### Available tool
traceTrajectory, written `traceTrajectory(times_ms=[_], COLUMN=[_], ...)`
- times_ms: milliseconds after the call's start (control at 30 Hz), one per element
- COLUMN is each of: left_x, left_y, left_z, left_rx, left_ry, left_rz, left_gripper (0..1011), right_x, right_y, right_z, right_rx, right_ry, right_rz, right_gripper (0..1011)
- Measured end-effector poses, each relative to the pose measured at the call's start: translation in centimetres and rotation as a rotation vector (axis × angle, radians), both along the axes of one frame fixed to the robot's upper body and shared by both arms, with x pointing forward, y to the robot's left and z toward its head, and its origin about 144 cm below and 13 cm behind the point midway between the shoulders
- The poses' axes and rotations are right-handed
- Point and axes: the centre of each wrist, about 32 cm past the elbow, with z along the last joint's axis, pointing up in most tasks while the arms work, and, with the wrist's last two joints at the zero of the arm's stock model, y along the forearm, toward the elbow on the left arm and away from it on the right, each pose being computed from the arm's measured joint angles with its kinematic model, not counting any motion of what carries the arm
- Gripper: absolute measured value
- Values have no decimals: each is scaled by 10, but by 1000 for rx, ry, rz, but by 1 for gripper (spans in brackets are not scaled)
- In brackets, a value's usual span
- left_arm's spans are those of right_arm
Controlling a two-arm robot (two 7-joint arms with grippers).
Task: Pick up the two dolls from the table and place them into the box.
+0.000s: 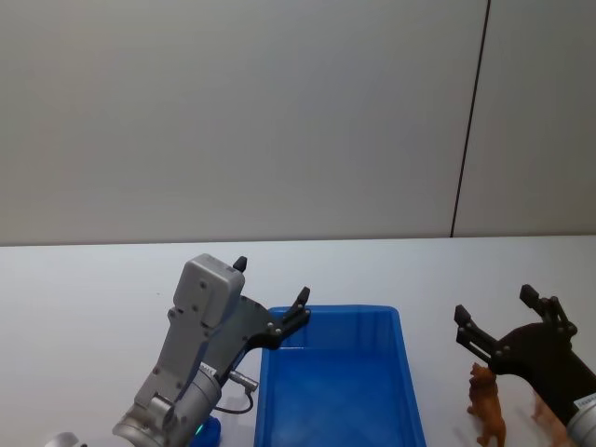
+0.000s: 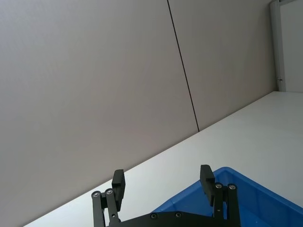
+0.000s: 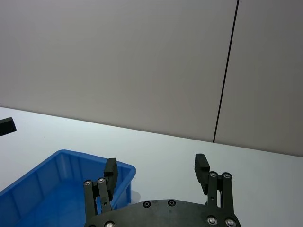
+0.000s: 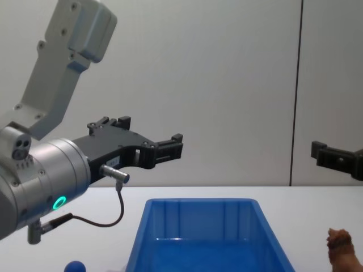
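Closest in, my left hand (image 1: 272,281) is hovering above the box's (image 1: 354,309) far left corner, fingers spread wide and gripping nothing. The blue doll (image 4: 74,266) is sitting on the tabletop (image 1: 93,289) just left of the box's near left corner, below my left arm. Right of the box, my right hand (image 1: 495,304) is hanging released and empty, raised over the brown doll (image 1: 486,410), which is lying on the tabletop near the box's right wall. The box is holding nothing, so I am judging that I am at the first step with both pickups ahead: 2 dolls to lift, 0 placed. Next, I am expecting each hand to need tilting down and lowering around its doll before clenching.
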Motion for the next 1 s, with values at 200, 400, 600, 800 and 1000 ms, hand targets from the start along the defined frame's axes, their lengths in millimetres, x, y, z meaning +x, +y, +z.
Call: traceTrajectory(times_ms=[200, 400, 600, 800, 1000], left_x=[0, 0, 0, 0, 0], left_y=[0, 0, 0, 0, 0], left_z=[0, 0, 0, 0, 0], left_rx=[0, 0, 0, 0, 0], left_ry=[0, 0, 0, 0, 0], left_rz=[0, 0, 0, 0, 0], left_gripper=[1001, 1001, 1001, 1001, 1001], right_x=[0, 0, 0, 0, 0], right_y=[0, 0, 0, 0, 0], right_z=[0, 0, 0, 0, 0], right_rx=[0, 0, 0, 0, 0], right_ry=[0, 0, 0, 0, 0], right_rz=[0, 0, 0, 0, 0], right_gripper=[1001, 1001, 1001, 1001, 1001])
